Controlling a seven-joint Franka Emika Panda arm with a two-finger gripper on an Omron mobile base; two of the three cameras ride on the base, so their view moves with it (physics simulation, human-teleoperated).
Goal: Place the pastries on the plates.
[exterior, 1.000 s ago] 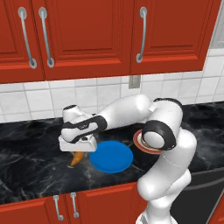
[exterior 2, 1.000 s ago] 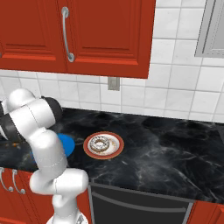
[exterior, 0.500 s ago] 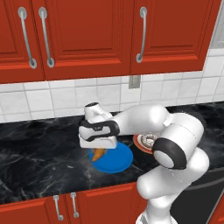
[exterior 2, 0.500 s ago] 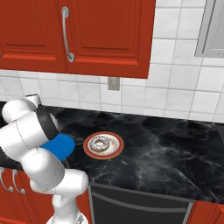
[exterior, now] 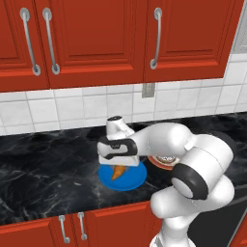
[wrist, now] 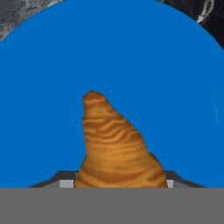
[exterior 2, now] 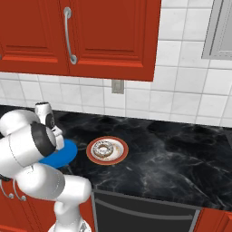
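Note:
My gripper is shut on the golden-orange croissant, which hangs tip down over the middle of the blue plate. In the hand view the croissant sits between the fingertips with the blue plate spread out close beneath it; whether its tip touches the plate I cannot tell. To the right, the white-iced ring donut lies left of centre on the red-brown-rimmed plate. My forearm covers part of that plate in the left base view. The blue plate peeks out from behind my arm.
Both plates rest on a black marble counter near its front edge. A white tiled wall with an outlet stands behind, and red cabinets hang overhead. A dark appliance front sits below the counter to the right.
My arm has swung to the right, carrying the croissant from the counter left of the blue plate to a spot over the plate's middle. The donut and both plates stayed put.

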